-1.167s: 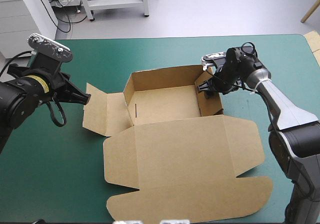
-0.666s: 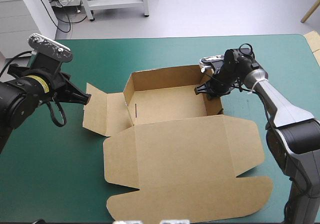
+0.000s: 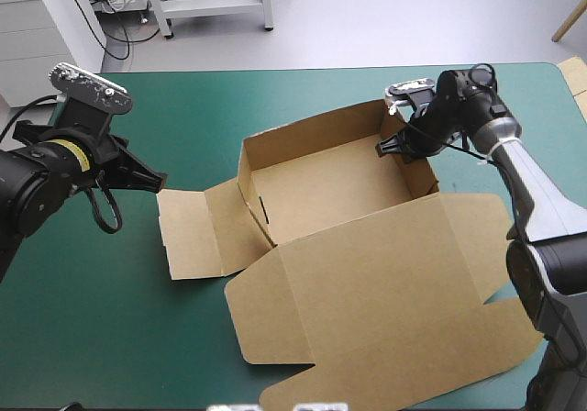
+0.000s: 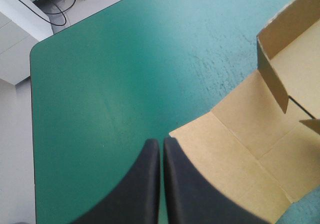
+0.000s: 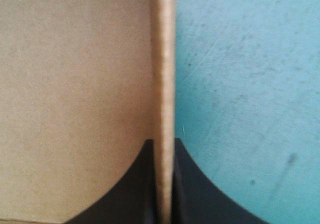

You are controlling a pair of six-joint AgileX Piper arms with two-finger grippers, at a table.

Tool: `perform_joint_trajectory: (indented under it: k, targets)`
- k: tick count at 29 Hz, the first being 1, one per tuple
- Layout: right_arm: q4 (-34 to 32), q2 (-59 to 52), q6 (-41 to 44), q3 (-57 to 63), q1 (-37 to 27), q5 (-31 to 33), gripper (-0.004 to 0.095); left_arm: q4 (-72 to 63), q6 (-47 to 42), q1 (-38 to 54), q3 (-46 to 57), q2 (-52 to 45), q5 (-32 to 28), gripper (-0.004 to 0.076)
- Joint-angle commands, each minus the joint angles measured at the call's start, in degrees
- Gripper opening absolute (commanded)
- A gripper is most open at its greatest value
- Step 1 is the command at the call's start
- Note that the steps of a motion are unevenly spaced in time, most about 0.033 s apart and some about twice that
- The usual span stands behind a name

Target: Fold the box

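Observation:
The brown box (image 3: 321, 186) stands mid-table as an open tray with raised walls. Its wide lid (image 3: 385, 292) lies flat toward the table's front right, and a side flap (image 3: 193, 232) lies flat on the left. My right gripper (image 3: 393, 147) is shut on the tray's right wall near the far corner. In the right wrist view the wall's edge (image 5: 164, 59) runs straight between the black fingers (image 5: 187, 194). My left gripper (image 3: 158, 183) is shut and holds nothing, hovering just off the flap's far corner (image 4: 240, 149), fingertips together (image 4: 161, 143).
Bare teal-green cover (image 3: 101, 319) stretches left and in front of the left flap. The lid's front corner reaches close to the table's front and right edges. A strip of cover (image 3: 275, 94) lies between the tray and the far edge.
The right gripper has shut on the tray's right wall and drawn the box rightward, turning it; the lid swung toward the front right. The left arm has stayed put.

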Motion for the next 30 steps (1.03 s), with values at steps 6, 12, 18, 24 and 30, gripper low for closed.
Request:
perform_joint_trajectory:
  k: [6,12,18,24,30]
  targets:
    - [2.88,-13.74,-5.34,-2.17,-7.78,-0.33,-0.0021,0.99,-0.63,0.18,-1.43,1.02,-2.64,0.0007]
    - [8.37,-20.49,-11.2,-2.17,-15.49,-0.33,-0.0022,2.08,-0.63,0.18,-1.43,2.27,-2.64,0.0007]
    - [10.46,-24.31,-12.11,-2.17,-22.64,-0.33,-0.0022,3.46,-0.2,0.9,-1.43,2.42,-2.74,0.0015]
    - [17.51,-24.81,-14.32,-2.17,-25.46,-0.33,-0.0022,-7.24,6.74,11.83,-1.43,2.42,-3.1,0.0016]
    - [19.33,-24.81,-14.59,-2.17,-25.46,-0.33,-0.0022,-30.38,23.23,31.02,0.94,2.64,-3.32,0.0016]
